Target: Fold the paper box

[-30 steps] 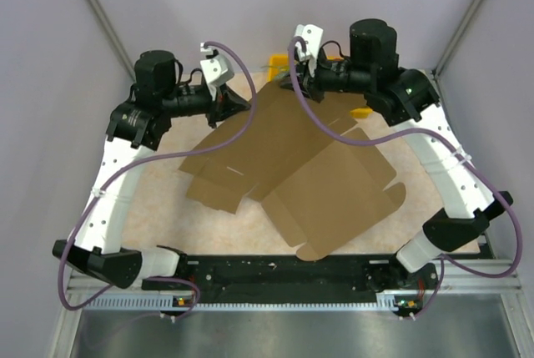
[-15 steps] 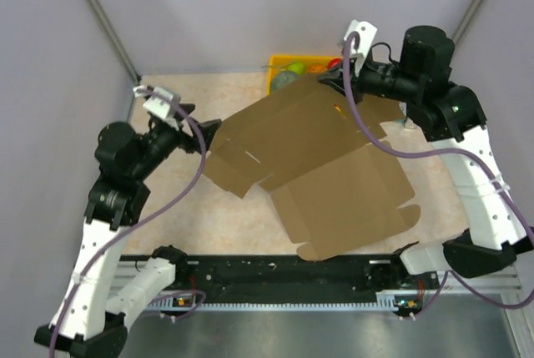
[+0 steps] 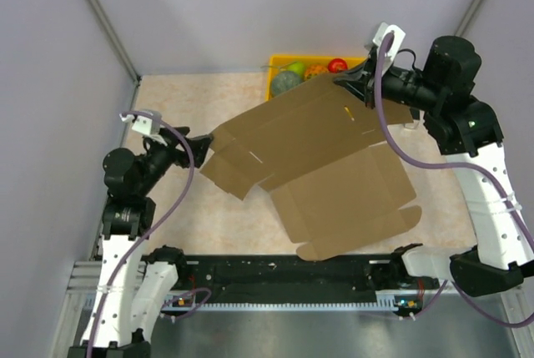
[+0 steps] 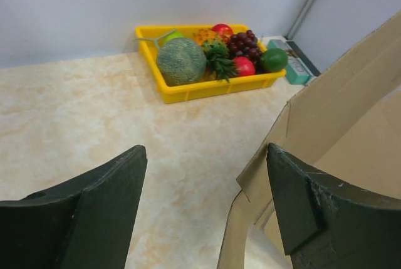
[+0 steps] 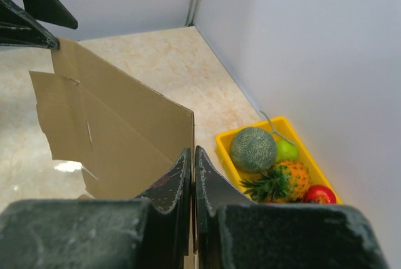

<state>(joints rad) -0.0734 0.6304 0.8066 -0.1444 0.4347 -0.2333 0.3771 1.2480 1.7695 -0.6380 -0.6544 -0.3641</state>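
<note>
The paper box (image 3: 317, 158) is a brown die-cut cardboard sheet spread across the middle of the table. Its far panel is lifted and tilted. My right gripper (image 3: 340, 80) is shut on the far edge of that panel, near the fruit tray. In the right wrist view the fingers (image 5: 193, 151) pinch the thin cardboard edge (image 5: 113, 131). My left gripper (image 3: 203, 143) is open at the sheet's left corner. In the left wrist view its jaws (image 4: 205, 150) stand wide apart. A cardboard flap (image 4: 338, 93) lies just inside the right finger, with no grip on it.
A yellow tray (image 3: 274, 63) of fruit stands at the back, partly covered by the raised panel. A small green-white carton (image 4: 291, 62) lies right of the tray (image 4: 213, 87). Grey walls close the back and both sides.
My left gripper has opened, let go of the sheet and drawn back toward the near left. My right gripper has closed on the far edge and carried it rightward, shifting the sheet.
</note>
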